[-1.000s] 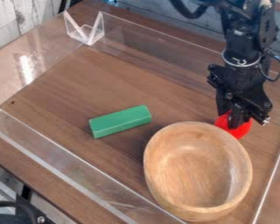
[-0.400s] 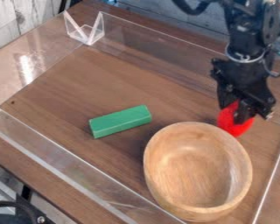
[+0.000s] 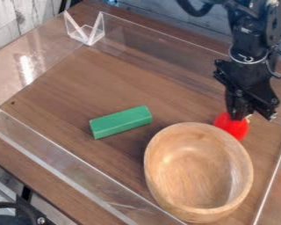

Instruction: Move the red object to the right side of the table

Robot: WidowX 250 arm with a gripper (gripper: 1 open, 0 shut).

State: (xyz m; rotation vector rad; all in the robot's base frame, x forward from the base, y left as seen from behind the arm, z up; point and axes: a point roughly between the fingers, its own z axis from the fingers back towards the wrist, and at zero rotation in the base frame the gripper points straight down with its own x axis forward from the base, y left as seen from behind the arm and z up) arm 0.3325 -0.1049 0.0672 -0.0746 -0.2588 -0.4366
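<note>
The red object (image 3: 232,127) rests on the dark wood table (image 3: 131,79) near its right edge, just behind the rim of the wooden bowl. My black gripper (image 3: 248,112) hangs straight down over it, with the fingertips at the object's top right. Most of the red body shows below and to the left of the fingers. The gap between the jaws is too small and dark to judge, so I cannot tell whether they still hold the object.
A round light wooden bowl (image 3: 167,141) fills the front right of the table. A green rectangular block (image 3: 119,122) lies left of it. Low clear acrylic walls (image 3: 38,154) border the table, and a clear folded stand (image 3: 84,29) sits at the back left.
The gripper has risen slightly and shifted a little right. More of the red object now shows beneath the fingers. The bowl and the green block have not moved.
</note>
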